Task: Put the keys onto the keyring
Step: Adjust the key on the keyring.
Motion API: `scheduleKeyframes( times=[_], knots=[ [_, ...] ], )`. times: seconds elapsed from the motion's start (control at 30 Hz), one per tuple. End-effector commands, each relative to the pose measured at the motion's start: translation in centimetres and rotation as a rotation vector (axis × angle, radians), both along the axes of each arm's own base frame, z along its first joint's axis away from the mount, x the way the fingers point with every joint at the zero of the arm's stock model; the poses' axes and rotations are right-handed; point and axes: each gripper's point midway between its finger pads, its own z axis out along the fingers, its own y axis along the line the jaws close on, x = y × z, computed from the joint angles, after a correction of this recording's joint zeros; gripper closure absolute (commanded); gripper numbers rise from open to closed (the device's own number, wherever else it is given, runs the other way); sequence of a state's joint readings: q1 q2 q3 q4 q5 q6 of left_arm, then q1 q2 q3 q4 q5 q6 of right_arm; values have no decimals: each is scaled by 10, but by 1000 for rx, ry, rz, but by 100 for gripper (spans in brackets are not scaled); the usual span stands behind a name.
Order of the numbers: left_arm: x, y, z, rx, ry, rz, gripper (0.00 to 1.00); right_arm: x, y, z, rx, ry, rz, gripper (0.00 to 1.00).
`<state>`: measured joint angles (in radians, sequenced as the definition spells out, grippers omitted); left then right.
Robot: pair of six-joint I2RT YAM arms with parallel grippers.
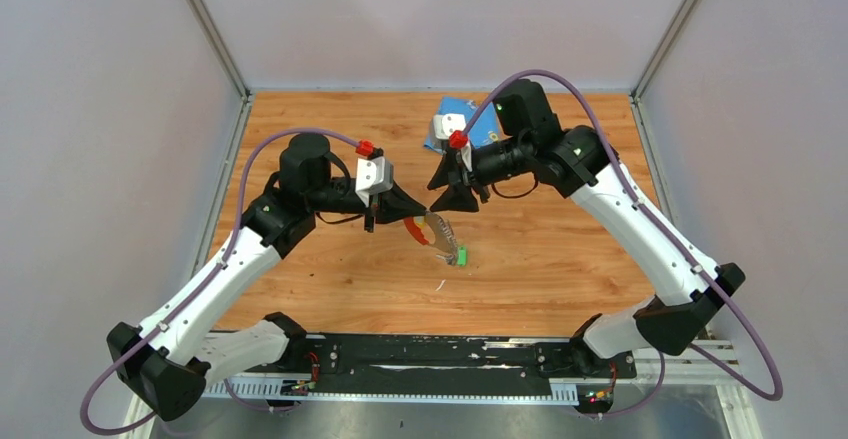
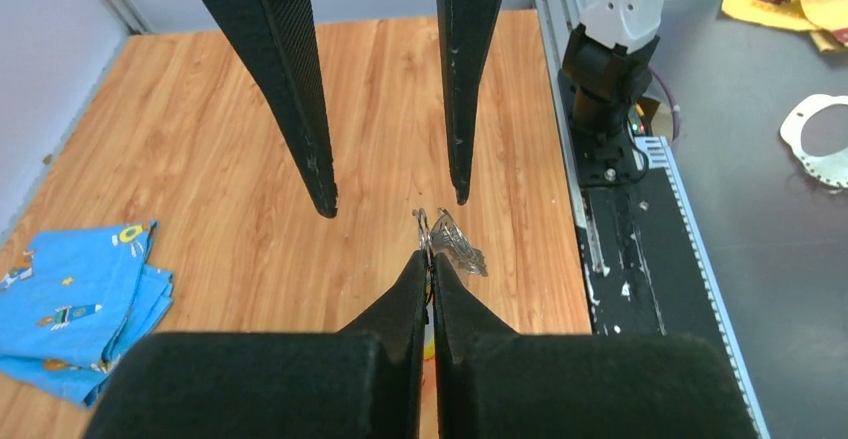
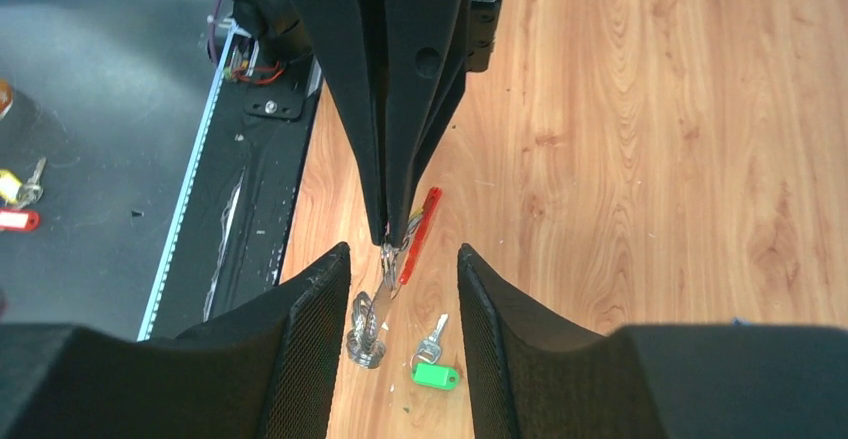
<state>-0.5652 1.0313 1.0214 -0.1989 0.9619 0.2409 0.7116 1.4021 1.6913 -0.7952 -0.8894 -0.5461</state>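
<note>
The green key [image 1: 462, 256] lies loose on the worktop [image 1: 560, 259] just beside the keyring [image 1: 437, 232], which the left fingers [image 1: 412, 209] pinch tight, while beyond it the right fingers [image 1: 455, 197] stand wide, so I judge threading is not yet begun and they must next grasp that keyring.

A folded blue cloth [image 1: 481, 132] with printed figures lies flat at the far side of the wooden table [image 1: 570, 259], right of centre. A black rail [image 1: 430, 355] runs along the table's near edge.
</note>
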Motion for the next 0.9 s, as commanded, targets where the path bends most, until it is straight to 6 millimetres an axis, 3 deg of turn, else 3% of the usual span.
scheduleKeyframes(
  times=[0.0, 0.47, 0.67, 0.87],
  knots=[
    [-8, 5, 2, 26, -64, -37, 100, -16, -2, -1, -38, -24, 57, 55],
    [-14, 6, 10, 8, -76, -53, 100, -19, 6, -27, -111, -35, 61, 62],
    [-28, 7, 9, 2, -75, -121, 100, -15, 8, -23, -86, -65, 43, 63],
    [-28, 7, 13, -2, -74, -121, 100, -22, 9, -32, -97, -35, 67, 67]
  ],
)
